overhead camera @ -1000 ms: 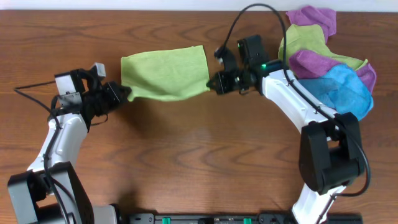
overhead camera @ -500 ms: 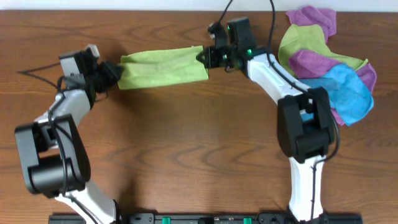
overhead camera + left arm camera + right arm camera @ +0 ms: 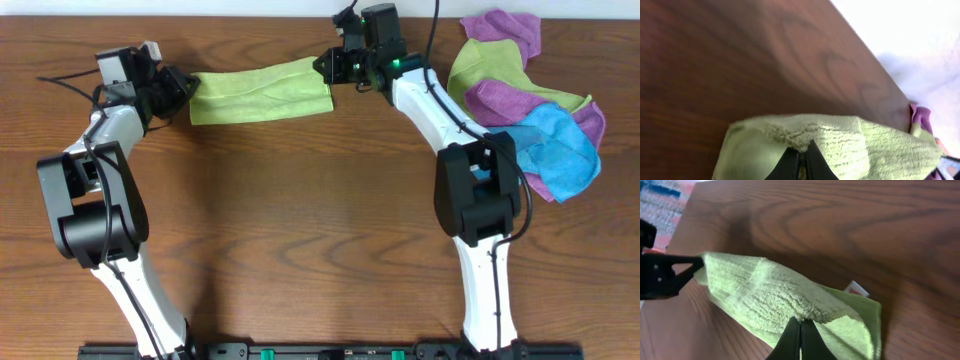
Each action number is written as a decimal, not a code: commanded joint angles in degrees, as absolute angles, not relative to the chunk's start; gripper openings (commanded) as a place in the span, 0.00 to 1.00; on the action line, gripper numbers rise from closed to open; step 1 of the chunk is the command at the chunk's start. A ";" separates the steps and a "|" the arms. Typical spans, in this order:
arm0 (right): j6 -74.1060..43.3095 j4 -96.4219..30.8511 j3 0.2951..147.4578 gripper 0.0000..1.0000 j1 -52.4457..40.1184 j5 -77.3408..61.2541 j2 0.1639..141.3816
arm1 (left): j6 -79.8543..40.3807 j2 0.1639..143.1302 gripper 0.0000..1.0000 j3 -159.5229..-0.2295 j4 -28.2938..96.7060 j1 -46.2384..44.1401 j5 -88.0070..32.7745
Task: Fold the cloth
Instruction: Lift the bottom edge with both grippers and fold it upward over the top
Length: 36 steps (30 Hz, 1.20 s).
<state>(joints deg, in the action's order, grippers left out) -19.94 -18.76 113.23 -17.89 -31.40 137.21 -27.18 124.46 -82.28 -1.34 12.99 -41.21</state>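
My left fingers (image 3: 181,88) and right fingers (image 3: 327,67) stay clamped on the ends of the cloth (image 3: 260,90), having swept it back to the far edge of the desk (image 3: 300,220). Its held edge is still up in the air, so the fold is still being made.

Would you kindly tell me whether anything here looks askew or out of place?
The lime-green cloth, pinched at each end by the left gripper and right gripper, runs slightly slanted; the spare cloths at the far right lie in a crumpled heap.
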 commanded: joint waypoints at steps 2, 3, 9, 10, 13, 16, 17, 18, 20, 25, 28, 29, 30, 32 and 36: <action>-20.78 -18.85 114.80 0.02 -16.71 -29.54 137.91 | -26.61 125.21 0.05 -83.79 -0.69 12.97 -43.53; -20.78 -18.90 115.11 0.02 -16.51 -29.54 137.91 | -26.55 125.21 0.06 -83.83 -0.71 12.97 -43.53; -20.73 -22.46 115.61 0.02 -16.12 -29.58 137.91 | -25.10 125.23 0.06 -84.29 1.45 12.99 -44.29; -20.47 -23.83 115.61 0.02 -16.23 -29.58 137.91 | -23.97 125.23 0.06 -84.27 2.52 12.99 -45.10; -19.42 -27.73 115.61 0.01 -16.93 -30.06 137.91 | -21.69 125.21 0.06 -84.29 6.63 12.99 -46.19; -17.67 -30.33 115.61 0.01 -17.85 -30.00 137.91 | -20.73 125.14 0.05 -84.29 9.08 13.30 -46.17; -17.12 -30.94 115.61 0.02 -18.11 -29.93 137.91 | -20.75 125.14 0.06 -84.29 9.23 13.50 -46.15; -16.97 -31.42 115.59 0.02 -18.33 -29.69 137.91 | -20.75 125.14 0.06 -84.29 9.26 13.72 -46.11; -16.82 -31.90 115.59 0.01 -18.63 -28.34 137.91 | -20.78 125.14 0.06 -84.29 9.28 14.31 -44.82; -16.62 -32.45 115.48 0.02 -18.83 -27.94 137.95 | -20.75 125.14 0.06 -84.29 9.30 15.11 -43.07; -16.64 -32.60 115.48 0.02 -19.00 -27.18 137.95 | -20.73 125.14 0.06 -84.29 9.30 15.09 -42.94; -16.62 -32.62 115.48 0.02 -19.07 -27.18 137.95 | -20.73 125.14 0.06 -84.29 9.32 15.09 -42.89; -16.62 -32.62 115.48 0.09 -19.11 -27.18 137.95 | -20.75 125.14 0.09 -84.29 9.43 15.09 -42.92; -16.64 -32.51 115.48 0.54 -19.11 -27.18 137.93 | -20.75 125.12 0.36 -84.29 10.22 15.18 -43.09; -16.64 -32.25 115.55 0.85 -18.76 -27.22 137.49 | -18.81 124.77 0.51 -85.73 14.28 15.92 -44.49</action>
